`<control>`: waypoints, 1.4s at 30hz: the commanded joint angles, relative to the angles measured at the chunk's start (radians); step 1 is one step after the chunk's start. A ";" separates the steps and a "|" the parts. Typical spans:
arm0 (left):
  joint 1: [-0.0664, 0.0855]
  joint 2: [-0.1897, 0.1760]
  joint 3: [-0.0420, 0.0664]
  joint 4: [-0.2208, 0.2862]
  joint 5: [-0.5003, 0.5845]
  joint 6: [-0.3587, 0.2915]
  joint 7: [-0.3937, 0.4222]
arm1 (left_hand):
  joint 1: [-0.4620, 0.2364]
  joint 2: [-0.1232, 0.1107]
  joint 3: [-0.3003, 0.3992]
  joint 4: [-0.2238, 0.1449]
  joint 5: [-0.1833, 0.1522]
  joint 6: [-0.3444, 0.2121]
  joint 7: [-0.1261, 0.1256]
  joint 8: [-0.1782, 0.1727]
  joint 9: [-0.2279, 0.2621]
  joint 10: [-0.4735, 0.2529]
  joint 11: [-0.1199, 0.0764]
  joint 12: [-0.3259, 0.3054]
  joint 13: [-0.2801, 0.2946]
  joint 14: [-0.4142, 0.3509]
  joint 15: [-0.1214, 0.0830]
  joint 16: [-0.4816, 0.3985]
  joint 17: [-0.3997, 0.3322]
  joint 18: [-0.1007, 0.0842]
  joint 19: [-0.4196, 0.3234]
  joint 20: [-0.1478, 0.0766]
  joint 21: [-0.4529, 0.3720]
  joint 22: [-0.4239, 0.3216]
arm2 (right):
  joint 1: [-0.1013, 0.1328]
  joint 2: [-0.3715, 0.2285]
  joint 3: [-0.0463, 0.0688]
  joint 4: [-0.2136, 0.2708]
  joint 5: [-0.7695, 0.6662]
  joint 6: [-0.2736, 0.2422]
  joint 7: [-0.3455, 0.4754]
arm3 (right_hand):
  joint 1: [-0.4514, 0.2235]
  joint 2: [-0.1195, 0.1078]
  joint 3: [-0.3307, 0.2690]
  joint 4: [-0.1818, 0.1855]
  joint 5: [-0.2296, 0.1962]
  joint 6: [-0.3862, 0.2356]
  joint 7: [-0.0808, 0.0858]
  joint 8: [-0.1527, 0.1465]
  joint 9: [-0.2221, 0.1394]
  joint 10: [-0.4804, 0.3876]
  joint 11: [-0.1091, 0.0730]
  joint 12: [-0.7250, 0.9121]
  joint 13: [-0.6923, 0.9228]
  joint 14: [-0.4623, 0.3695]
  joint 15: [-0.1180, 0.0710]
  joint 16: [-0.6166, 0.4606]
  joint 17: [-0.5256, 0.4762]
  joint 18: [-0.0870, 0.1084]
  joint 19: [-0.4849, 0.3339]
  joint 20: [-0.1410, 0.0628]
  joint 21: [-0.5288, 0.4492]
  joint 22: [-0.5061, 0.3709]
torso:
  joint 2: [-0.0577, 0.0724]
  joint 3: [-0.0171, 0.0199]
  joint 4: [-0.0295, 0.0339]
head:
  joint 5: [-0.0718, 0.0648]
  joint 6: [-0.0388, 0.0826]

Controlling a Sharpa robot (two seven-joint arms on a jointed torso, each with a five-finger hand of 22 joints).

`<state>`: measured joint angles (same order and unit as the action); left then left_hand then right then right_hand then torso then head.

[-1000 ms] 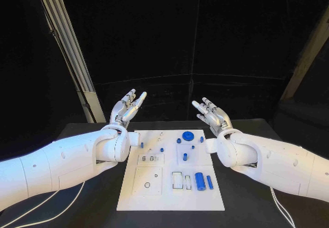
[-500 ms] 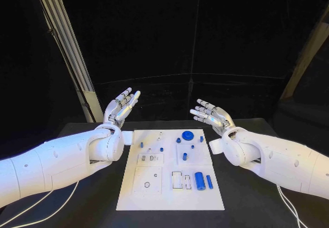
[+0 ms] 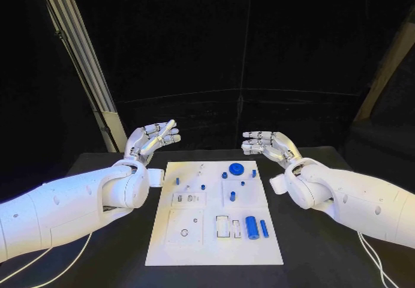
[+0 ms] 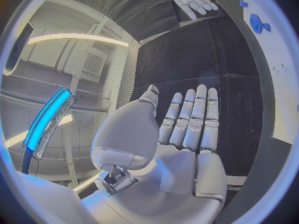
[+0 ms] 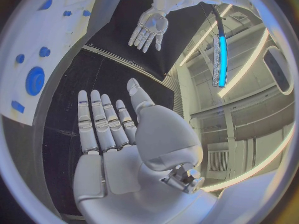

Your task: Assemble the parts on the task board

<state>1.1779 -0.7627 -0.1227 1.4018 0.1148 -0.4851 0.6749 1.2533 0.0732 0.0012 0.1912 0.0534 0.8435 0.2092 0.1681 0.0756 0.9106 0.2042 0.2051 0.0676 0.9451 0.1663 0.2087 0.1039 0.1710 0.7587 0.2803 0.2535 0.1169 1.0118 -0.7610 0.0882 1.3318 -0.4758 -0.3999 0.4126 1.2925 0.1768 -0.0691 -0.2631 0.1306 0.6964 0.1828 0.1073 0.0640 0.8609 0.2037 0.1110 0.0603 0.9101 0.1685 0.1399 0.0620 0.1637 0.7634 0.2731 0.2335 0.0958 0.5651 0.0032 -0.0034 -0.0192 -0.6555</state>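
The white task board lies in the middle of the black table. On it I see a round blue disc at the far end, a thick blue cylinder and a thin blue rod at the near right, and small blue pegs between. My left hand hovers beyond the board's far left corner, fingers extended and empty. My right hand hovers beyond the far right corner, also empty with fingers apart. The wrist views show bare palms: left hand, right hand, and the disc.
Bare black tabletop surrounds the board on both sides. A pale upright post stands behind the table's far left. Thin cables trail off the table's near corners.
Both hands have tipped forward, from pointing upward to reaching over the table's far edge. They hold nothing throughout. The parts on the board have not moved.
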 commanded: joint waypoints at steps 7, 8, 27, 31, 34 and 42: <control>0.002 -0.066 0.001 0.101 -0.073 0.070 0.003 | 0.024 0.009 -0.012 -0.048 0.002 0.092 0.020 -0.014 -0.010 0.133 -0.034 -0.012 0.001 0.149 -0.041 0.009 0.013 0.015 0.128 -0.038 0.014 -0.016 | 0.073 0.008 0.002 -0.032 -0.508 0.072 -0.122 | 0.070 -0.002 0.022 -0.028 -0.012 0.269 0.021 0.011 0.005 0.256 -0.064 -0.017 0.003 0.333 -0.093 0.034 0.015 0.021 0.260 -0.090 0.099 0.012 | 0.060 -0.0004 0.0056 | -0.009 0.010; 0.003 -0.072 0.001 0.112 -0.071 0.075 0.000 | 0.025 0.011 -0.013 -0.051 0.001 0.097 0.018 -0.017 -0.010 0.140 -0.037 -0.015 0.001 0.161 -0.044 0.010 0.017 0.015 0.137 -0.041 0.014 -0.018 | 0.081 0.010 0.002 -0.033 -0.571 0.088 -0.149 | 0.082 -0.006 0.026 -0.028 0.008 0.282 0.016 0.013 0.006 0.270 -0.070 -0.017 0.003 0.354 -0.102 0.039 0.018 0.021 0.275 -0.100 0.110 0.017 | 0.067 -0.0009 0.0075 | -0.010 0.015; 0.004 -0.084 0.001 0.191 0.011 0.125 -0.023 | 0.031 0.014 -0.017 -0.070 0.001 0.107 0.013 -0.037 -0.011 0.149 -0.040 -0.043 -0.002 0.176 -0.048 -0.001 0.026 0.014 0.157 -0.047 0.005 -0.029 | 0.127 0.057 0.003 -0.024 -1.181 0.215 -0.429 | 0.053 -0.066 0.055 -0.025 0.005 0.342 -0.016 -0.038 0.002 0.330 -0.112 -0.050 0.002 0.597 -0.172 0.218 0.174 0.017 0.448 -0.184 0.396 0.167 | 0.152 -0.0039 0.0332 | -0.046 0.051; 0.004 -0.085 0.001 0.195 0.011 0.129 -0.025 | 0.030 0.014 -0.018 -0.071 0.001 0.107 0.013 -0.038 -0.011 0.149 -0.039 -0.045 -0.002 0.175 -0.047 -0.003 0.026 0.014 0.157 -0.046 0.004 -0.030 | 0.133 0.070 0.003 -0.026 -1.204 0.226 -0.437 | 0.043 -0.069 0.070 -0.025 0.004 0.337 -0.020 -0.042 0.002 0.308 -0.111 -0.049 0.002 0.596 -0.174 0.285 0.221 0.017 0.451 -0.184 0.443 0.194 | 0.160 -0.0045 0.0354 | -0.049 0.053; 0.004 -0.083 0.001 0.195 0.009 0.133 -0.028 | 0.030 0.014 -0.018 -0.072 0.001 0.106 0.014 -0.039 -0.011 0.148 -0.039 -0.047 -0.002 0.174 -0.047 -0.004 0.026 0.013 0.157 -0.046 0.003 -0.031 | 0.135 0.079 0.003 -0.029 -1.217 0.224 -0.441 | 0.036 -0.072 0.085 -0.024 0.002 0.330 -0.019 -0.043 0.002 0.290 -0.110 -0.049 0.002 0.598 -0.173 0.340 0.260 0.017 0.450 -0.184 0.483 0.217 | 0.163 -0.0053 0.0388 | -0.049 0.052; 0.005 -0.084 0.001 0.197 0.000 0.140 -0.034 | 0.029 0.015 -0.019 -0.072 0.001 0.106 0.014 -0.040 -0.011 0.148 -0.038 -0.048 -0.002 0.174 -0.047 -0.005 0.026 0.013 0.157 -0.046 0.002 -0.031 | 0.138 0.089 0.003 -0.024 -1.232 0.209 -0.438 | 0.018 -0.080 0.128 -0.024 0.003 0.322 -0.017 -0.043 0.002 0.277 -0.107 -0.048 0.002 0.587 -0.171 0.470 0.345 0.018 0.440 -0.179 0.579 0.275 | 0.169 -0.0075 0.0448 | -0.053 0.049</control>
<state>1.1807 -0.8465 -0.1228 1.5972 0.1202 -0.3676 0.6427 1.2750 0.0880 -0.0176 0.1252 0.0534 0.9434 0.2232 0.1324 0.0657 1.0580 0.1627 0.1615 0.0673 1.1206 0.1162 0.2052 0.1295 0.1703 0.9085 0.2341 0.2603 0.0865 1.1467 -0.6741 0.0902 1.3046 -1.6716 -0.1932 -0.0162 1.3195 0.0965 0.0561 -0.2865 0.1392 1.0238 0.1644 0.0688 0.0672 1.1412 0.0965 0.0655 0.0634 1.4670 0.0017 0.6032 0.4027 0.1791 1.2079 0.0952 0.8070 0.3680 0.7303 -0.0028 0.0381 -0.0702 -0.6038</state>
